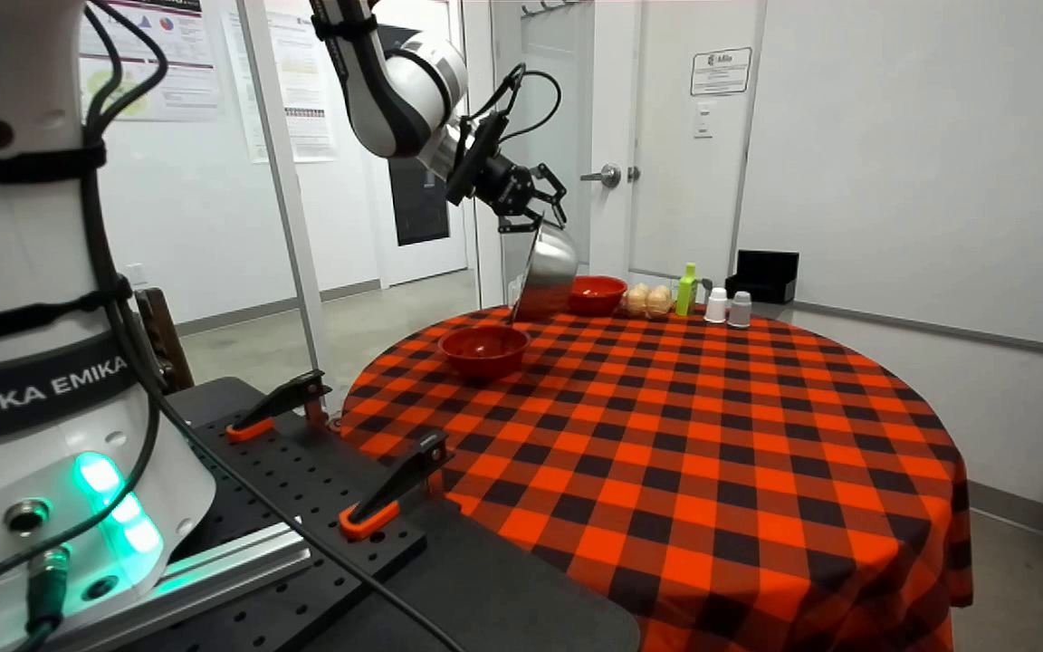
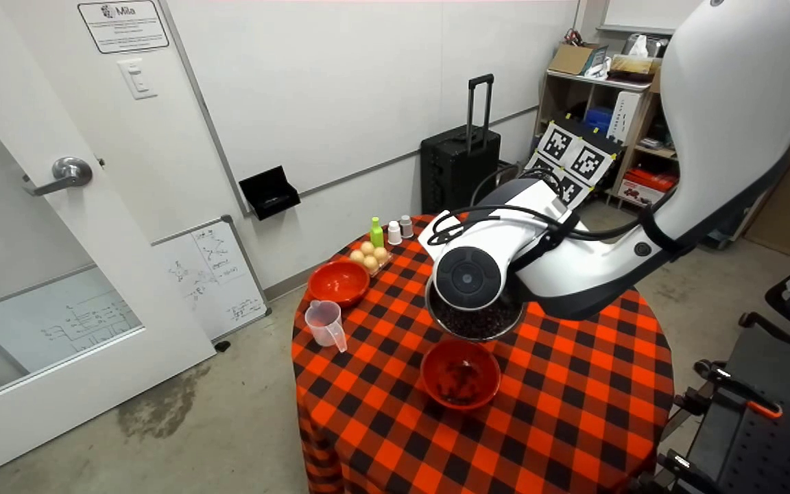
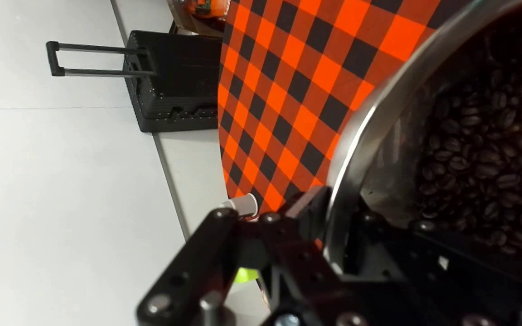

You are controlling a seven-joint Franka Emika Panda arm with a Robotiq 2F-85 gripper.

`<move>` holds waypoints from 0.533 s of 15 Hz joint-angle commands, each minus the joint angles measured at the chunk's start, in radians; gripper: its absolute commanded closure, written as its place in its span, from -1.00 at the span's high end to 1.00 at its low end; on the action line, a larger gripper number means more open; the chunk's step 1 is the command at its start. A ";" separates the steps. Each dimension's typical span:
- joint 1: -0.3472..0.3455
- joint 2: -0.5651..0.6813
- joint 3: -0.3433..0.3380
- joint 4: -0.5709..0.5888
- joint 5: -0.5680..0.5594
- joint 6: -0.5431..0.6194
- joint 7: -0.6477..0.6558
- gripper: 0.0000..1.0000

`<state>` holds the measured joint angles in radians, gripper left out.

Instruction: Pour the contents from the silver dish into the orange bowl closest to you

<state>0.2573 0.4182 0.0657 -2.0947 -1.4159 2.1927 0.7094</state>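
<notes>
- Beans [image 3: 487, 167], dark and many, lie in the dish [image 1: 550, 272], as the wrist view shows us.
- We see the hand [image 3: 339, 217] pinching the dish's rim from inside and outside.
- The dish is steeply tilted, its low edge near the bowl [image 1: 485, 364] on the bench [image 1: 712, 471]; we cannot tell whether they touch.
- The bowl's inside looks dark in patches; we cannot tell from what.
- In an exterior view we find the jug [image 2: 325, 324] just beside the far bowl [image 2: 340, 281].
</notes>
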 commanded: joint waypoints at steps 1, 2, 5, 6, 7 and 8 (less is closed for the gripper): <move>-0.009 -0.008 0.035 -0.010 -0.036 -0.049 0.028 -0.97; -0.007 -0.007 0.040 -0.011 -0.040 -0.058 0.028 -0.97; -0.003 -0.005 0.053 -0.011 -0.058 -0.079 0.040 -0.97; -0.003 -0.005 0.057 -0.012 -0.067 -0.085 0.047 -0.97; -0.003 -0.004 0.061 -0.012 -0.074 -0.091 0.055 -0.97; -0.003 -0.004 0.065 -0.012 -0.081 -0.096 0.059 -0.97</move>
<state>0.2574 0.4210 0.1115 -2.0976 -1.4538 2.1348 0.7303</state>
